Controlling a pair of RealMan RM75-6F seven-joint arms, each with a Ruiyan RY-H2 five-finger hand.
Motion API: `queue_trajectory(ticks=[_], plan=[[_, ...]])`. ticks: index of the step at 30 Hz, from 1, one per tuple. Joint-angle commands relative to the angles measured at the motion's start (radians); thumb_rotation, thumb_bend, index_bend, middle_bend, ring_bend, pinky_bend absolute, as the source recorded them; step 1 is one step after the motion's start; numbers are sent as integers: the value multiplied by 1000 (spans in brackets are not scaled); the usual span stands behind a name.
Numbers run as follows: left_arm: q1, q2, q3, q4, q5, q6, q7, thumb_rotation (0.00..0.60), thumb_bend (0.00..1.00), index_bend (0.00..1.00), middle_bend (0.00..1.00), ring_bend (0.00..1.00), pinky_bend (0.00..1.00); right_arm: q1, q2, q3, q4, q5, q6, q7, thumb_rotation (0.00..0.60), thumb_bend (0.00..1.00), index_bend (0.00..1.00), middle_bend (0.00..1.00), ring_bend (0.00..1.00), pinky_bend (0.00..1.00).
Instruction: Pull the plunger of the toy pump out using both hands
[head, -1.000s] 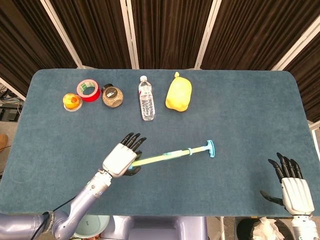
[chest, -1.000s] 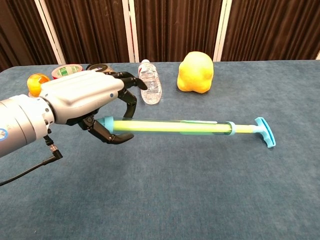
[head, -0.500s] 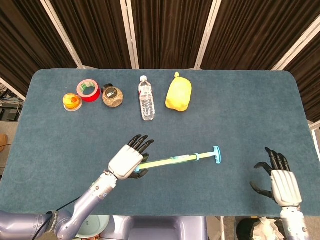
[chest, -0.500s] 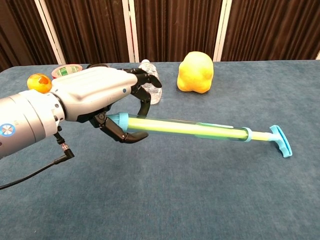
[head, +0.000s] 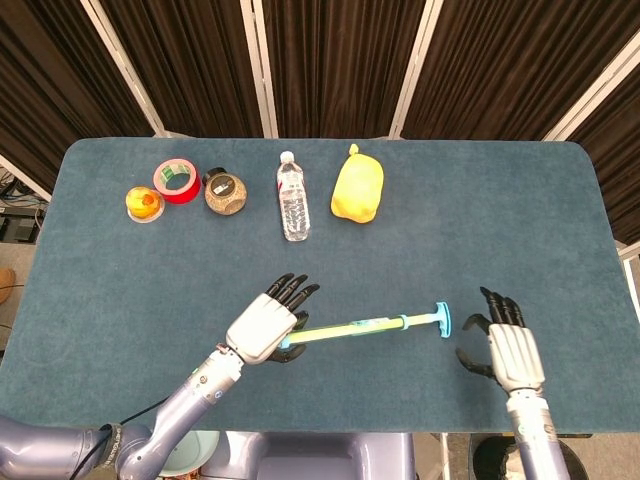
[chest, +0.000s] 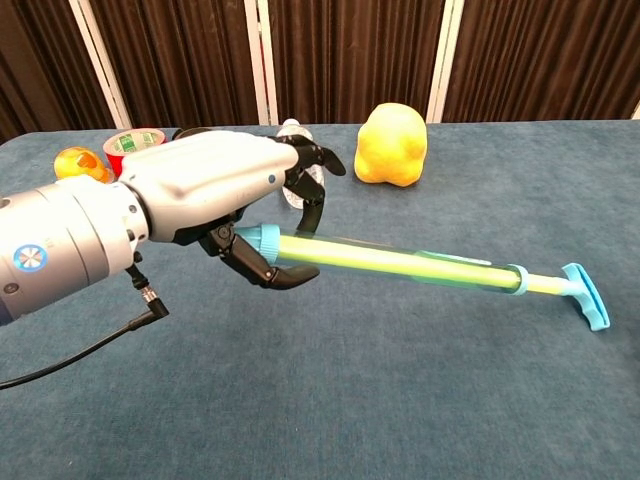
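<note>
1. The tabletop (head: 120, 290) is covered in dark teal carpet-like cloth and fills most of the head view; behind it, across the top of the frame, hang dark brown curtains (head: 330, 60) divided by pale angled rails.
2. The toy pump (head: 360, 325) lies lower centre in the head view, a yellow-green tube running left to right, with its blue T-handle (head: 443, 320) at the right end.
3. The left hand (head: 265, 328) holds the tube's left end, fingers (chest: 280, 275) curled around it just past the blue cap; in the chest view the tube slants down toward the right, its handle low near the cloth.
4. The right hand (head: 505, 350) sits at lower right in the head view, just beside the handle but not touching it, fingers apart and slightly curled, holding nothing.
5. Along the upper part of the tabletop, left to right, stand an orange toy (head: 145, 204), a red tape roll (head: 176, 180), a brown jar (head: 226, 191), a water bottle (head: 293, 198) lying down, and a yellow bag (head: 358, 186).
</note>
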Motion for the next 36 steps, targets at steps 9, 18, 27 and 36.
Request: queue_trajectory(ticks=[9, 18, 27, 36], plan=[[-29, 3, -33, -20, -49, -7, 8, 600, 356, 584, 87, 0, 90, 36, -80, 9, -2, 64, -7, -74, 600, 324, 460, 73, 18, 33], [-43, -6, -33, -22, -56, -6, 8, 600, 356, 585, 86, 0, 91, 51, -133, 15, 24, 105, -10, -83, 600, 329, 427, 73, 16, 33], [-47, -4, -26, -21, -54, -4, -2, 600, 356, 589, 87, 0, 91, 75, -202, 54, 58, 156, -4, -83, 600, 331, 427, 72, 19, 33], [-56, 1, -33, -27, -57, -1, -6, 600, 356, 591, 86, 0, 90, 100, -263, 80, 102, 212, -3, -111, 600, 340, 454, 76, 22, 33]])
